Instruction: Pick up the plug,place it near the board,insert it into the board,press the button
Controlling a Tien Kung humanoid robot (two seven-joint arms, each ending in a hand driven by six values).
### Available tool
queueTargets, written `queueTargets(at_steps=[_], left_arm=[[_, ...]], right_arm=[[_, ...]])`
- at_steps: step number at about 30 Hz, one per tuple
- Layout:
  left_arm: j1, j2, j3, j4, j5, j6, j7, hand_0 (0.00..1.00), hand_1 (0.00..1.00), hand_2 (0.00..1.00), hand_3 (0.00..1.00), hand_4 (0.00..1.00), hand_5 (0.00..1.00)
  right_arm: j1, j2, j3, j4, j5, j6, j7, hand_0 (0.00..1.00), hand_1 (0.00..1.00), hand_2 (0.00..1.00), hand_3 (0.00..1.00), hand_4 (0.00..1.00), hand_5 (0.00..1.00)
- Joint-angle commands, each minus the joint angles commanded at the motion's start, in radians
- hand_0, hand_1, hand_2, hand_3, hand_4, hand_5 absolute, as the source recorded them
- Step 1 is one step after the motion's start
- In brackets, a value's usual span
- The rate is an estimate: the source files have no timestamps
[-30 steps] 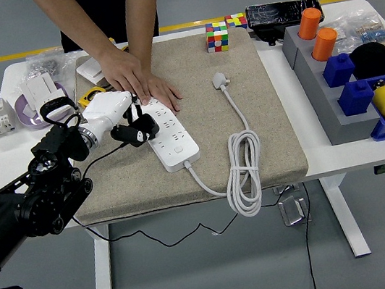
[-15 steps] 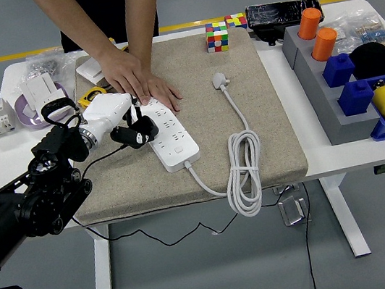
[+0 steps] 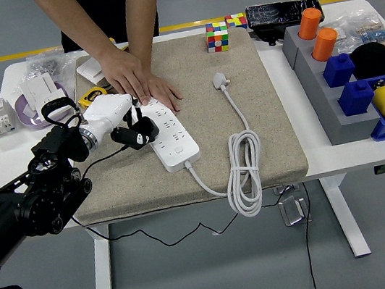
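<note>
Your left hand (image 3: 134,129), fingers curled and gripping a black power adapter, sits at the power strip (image 3: 170,135), which a person's hand (image 3: 140,81) pins to the mat (image 3: 217,162). The plug (image 3: 220,79) lies apart, right, on the bench (image 3: 297,109).
</note>
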Motion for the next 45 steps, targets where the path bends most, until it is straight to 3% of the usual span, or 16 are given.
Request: queueTargets(at_steps=[3, 4, 9, 10, 15, 16, 21, 22, 27, 28, 33, 34, 36, 39, 40, 45], left_arm=[[0.001, 0.000, -0.003, 0.004, -0.014, -0.001, -0.003, 0.457, 0.514, 0.425, 0.428, 0.900, 0.318], [0.001, 0.000, -0.004, 0.004, -0.016, -0.001, -0.004, 0.502, 0.610, 0.515, 0.465, 0.998, 0.433], [0.001, 0.001, -0.006, 0.006, -0.020, -0.004, -0.006, 0.502, 0.610, 0.515, 0.465, 0.998, 0.433], [0.001, 0.001, -0.006, 0.006, -0.021, -0.004, -0.006, 0.562, 0.673, 0.594, 0.543, 0.998, 0.488], [0.005, 0.001, -0.012, 0.006, -0.029, -0.013, -0.008, 0.562, 0.673, 0.594, 0.543, 0.998, 0.488], [0.005, 0.001, -0.013, 0.007, -0.028, -0.014, -0.008, 0.592, 0.692, 0.629, 0.615, 0.998, 0.532], [0.006, 0.002, -0.019, 0.006, -0.023, -0.015, -0.008, 0.592, 0.692, 0.629, 0.615, 0.998, 0.532], [0.006, 0.002, -0.023, 0.006, -0.022, -0.016, -0.008, 0.603, 0.698, 0.636, 0.651, 0.998, 0.537], [0.015, 0.006, -0.067, -0.013, -0.019, -0.028, -0.008, 0.603, 0.698, 0.636, 0.651, 0.998, 0.537], [0.017, 0.008, -0.077, -0.021, -0.021, -0.033, -0.007, 0.677, 0.766, 0.701, 0.716, 0.998, 0.663], [0.041, 0.022, -0.152, -0.089, -0.072, -0.073, -0.005, 0.677, 0.766, 0.701, 0.716, 0.998, 0.663], [0.052, 0.026, -0.178, -0.114, -0.087, -0.081, 0.000, 0.814, 0.897, 0.855, 0.810, 0.998, 0.909], [0.074, 0.030, -0.221, -0.157, -0.114, -0.088, 0.010, 0.814, 0.897, 0.855, 0.810, 0.998, 0.909], [0.139, 0.034, -0.317, -0.261, -0.175, -0.095, 0.050, 0.814, 0.897, 0.855, 0.810, 0.998, 0.909], [0.157, 0.033, -0.341, -0.291, -0.193, -0.098, 0.063, 0.932, 0.973, 0.946, 0.902, 0.998, 0.998], [0.289, 0.028, -0.453, -0.482, -0.340, -0.119, 0.137, 0.932, 0.973, 0.946, 0.902, 0.998, 0.998]], right_arm=[[0.000, 0.000, -0.001, 0.000, 0.001, 0.000, 0.001, 0.895, 0.811, 0.780, 0.814, 0.998, 0.998], [0.000, -0.001, -0.001, 0.000, 0.001, 0.000, 0.001, 0.895, 0.810, 0.780, 0.813, 0.998, 0.998], [-0.001, -0.001, -0.002, 0.000, 0.002, 0.000, 0.001, 0.895, 0.810, 0.780, 0.813, 0.998, 0.998], [-0.001, -0.001, -0.003, 0.000, 0.003, 0.000, 0.001, 0.894, 0.811, 0.780, 0.814, 0.998, 0.998], [-0.003, -0.001, -0.004, 0.000, 0.004, 0.000, 0.001, 0.894, 0.811, 0.780, 0.814, 0.998, 0.998], [-0.003, -0.001, -0.004, -0.001, 0.004, 0.000, 0.001, 0.895, 0.811, 0.780, 0.813, 0.998, 0.998], [-0.005, 0.000, -0.005, 0.000, 0.004, -0.001, 0.001, 0.895, 0.811, 0.780, 0.813, 0.998, 0.998], [-0.005, 0.000, -0.005, 0.000, 0.004, -0.001, 0.001, 0.894, 0.811, 0.780, 0.813, 0.998, 0.998], [-0.003, 0.001, -0.003, -0.001, 0.004, -0.001, 0.001, 0.894, 0.811, 0.780, 0.813, 0.998, 0.998], [-0.003, 0.002, -0.002, -0.001, 0.004, -0.001, 0.001, 0.896, 0.811, 0.779, 0.813, 0.998, 0.998], [-0.003, 0.004, 0.001, -0.001, 0.004, -0.002, 0.000, 0.896, 0.811, 0.779, 0.813, 0.998, 0.998], [-0.003, 0.005, 0.003, -0.001, 0.003, -0.002, 0.000, 0.893, 0.811, 0.779, 0.813, 0.998, 0.998], [-0.003, 0.006, 0.008, -0.001, 0.001, -0.002, 0.000, 0.893, 0.811, 0.779, 0.813, 0.998, 0.998], [-0.005, 0.008, 0.013, -0.001, 0.000, -0.003, 0.000, 0.893, 0.811, 0.779, 0.813, 0.998, 0.998], [-0.007, 0.008, 0.015, -0.001, -0.001, -0.003, 0.000, 0.894, 0.811, 0.779, 0.812, 0.998, 0.998], [-0.014, 0.013, 0.023, -0.002, -0.002, -0.003, -0.001, 0.894, 0.811, 0.779, 0.812, 0.998, 0.998]])
